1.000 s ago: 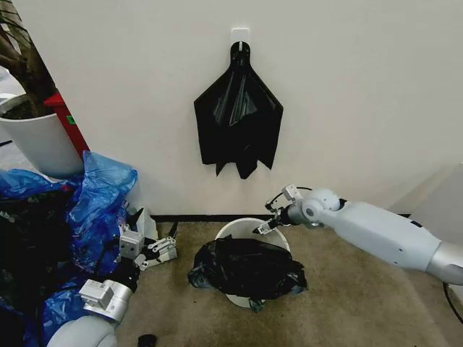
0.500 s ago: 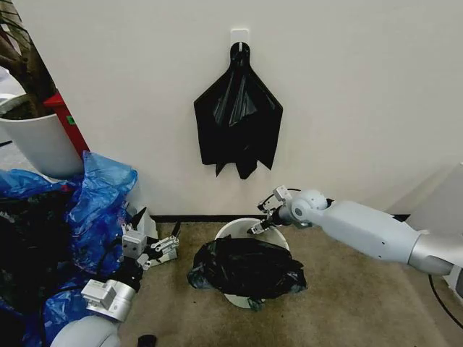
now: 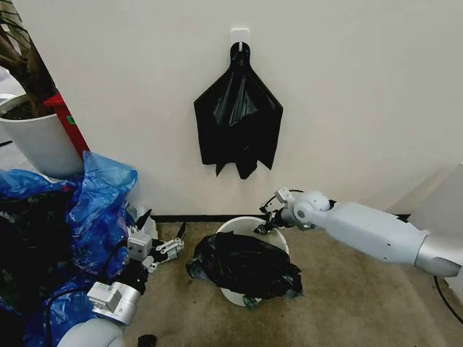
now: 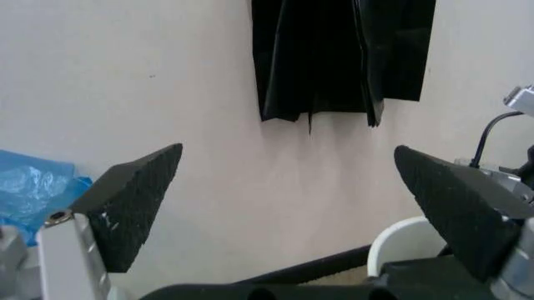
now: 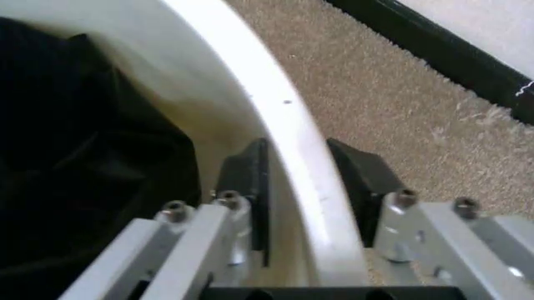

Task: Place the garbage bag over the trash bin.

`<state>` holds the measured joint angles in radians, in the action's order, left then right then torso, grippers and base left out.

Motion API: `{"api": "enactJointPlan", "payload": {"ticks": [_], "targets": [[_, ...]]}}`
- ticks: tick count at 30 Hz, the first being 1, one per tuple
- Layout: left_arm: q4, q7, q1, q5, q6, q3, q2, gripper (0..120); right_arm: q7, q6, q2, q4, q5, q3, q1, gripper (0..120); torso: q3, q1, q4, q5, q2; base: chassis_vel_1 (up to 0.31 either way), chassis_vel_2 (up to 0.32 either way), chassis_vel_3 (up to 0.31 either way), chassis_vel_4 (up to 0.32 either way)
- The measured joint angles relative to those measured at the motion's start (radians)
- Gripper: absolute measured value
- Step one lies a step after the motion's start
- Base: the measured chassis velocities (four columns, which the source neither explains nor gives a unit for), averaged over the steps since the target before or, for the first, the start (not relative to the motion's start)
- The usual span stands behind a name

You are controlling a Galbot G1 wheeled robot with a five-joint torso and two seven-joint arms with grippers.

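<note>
The trash bin (image 3: pixel 272 236) is a small off-white bucket on the carpet by the wall. The garbage bag (image 3: pixel 244 266), glossy black and crumpled, lies bunched over the bin's near side and down into it. My right gripper (image 3: pixel 265 225) is at the bin's far rim. In the right wrist view its fingers (image 5: pixel 249 177) straddle the rim (image 5: pixel 279 119), one inside and one outside, closing on it, with the bag (image 5: pixel 75 156) beside the inner finger. My left gripper (image 3: pixel 160 233) hovers left of the bin, open and empty. Its pads (image 4: pixel 134 203) stand wide apart, and the bin's rim (image 4: pixel 399 239) shows beyond them.
A kite-shaped black plastic bundle (image 3: pixel 239 116) hangs from a wall hook above the bin. Shiny blue bags (image 3: pixel 101 195) pile up on the left behind my left arm. A white plant pot (image 3: pixel 40 141) stands at the far left. Bare carpet (image 3: pixel 354 303) lies to the right.
My left gripper has moved a little toward the bin. The bin and the bag have shifted slightly left, with my right gripper staying at the far rim.
</note>
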<state>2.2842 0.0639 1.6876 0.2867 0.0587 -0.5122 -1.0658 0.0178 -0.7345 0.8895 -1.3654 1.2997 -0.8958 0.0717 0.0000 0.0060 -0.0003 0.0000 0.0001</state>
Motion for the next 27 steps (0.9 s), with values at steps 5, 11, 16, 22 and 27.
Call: {"api": "enactJointPlan", "payload": {"ticks": [5, 11, 16, 22, 27], "targets": [[0.005, 0.000, 0.006, -0.002, 0.004, -0.002, -0.007, 100, -0.049, -0.001, -0.013, -0.031, 0.039, 0.031, 0.022, 7, 0.000, 0.000, 0.0001, 0.0001, 0.000, 0.000, 0.000, 0.000, 0.000], [0.021, 0.000, 0.016, -0.006, 0.007, -0.008, -0.015, 100, -0.319, -0.002, -0.061, -0.162, 0.218, 0.133, 0.074, 0, 0.000, 0.000, 0.0002, 0.0001, 0.000, 0.000, 0.000, 0.000, 0.000], [0.029, 0.019, 0.000, 0.032, 0.004, -0.022, -0.008, 100, -0.661, -0.001, -0.117, -0.345, 0.492, 0.273, 0.168, 0, 0.000, 0.000, -0.0002, 0.0002, 0.000, 0.000, 0.000, 0.000, 0.000], [0.038, 0.064, -0.018, 0.114, -0.020, -0.057, -0.008, 100, -0.964, 0.004, -0.143, -0.496, 0.671, 0.469, 0.346, 0, 0.000, 0.000, -0.0002, 0.0006, 0.000, 0.000, 0.000, 0.000, 0.000], [0.039, 0.079, -0.019, 0.139, -0.020, -0.086, -0.007, 100, -1.045, 0.047, -0.157, -0.581, 0.688, 0.565, 0.456, 0, 0.000, 0.000, -0.0001, 0.0002, 0.000, 0.000, 0.000, 0.000, 0.000]]}}
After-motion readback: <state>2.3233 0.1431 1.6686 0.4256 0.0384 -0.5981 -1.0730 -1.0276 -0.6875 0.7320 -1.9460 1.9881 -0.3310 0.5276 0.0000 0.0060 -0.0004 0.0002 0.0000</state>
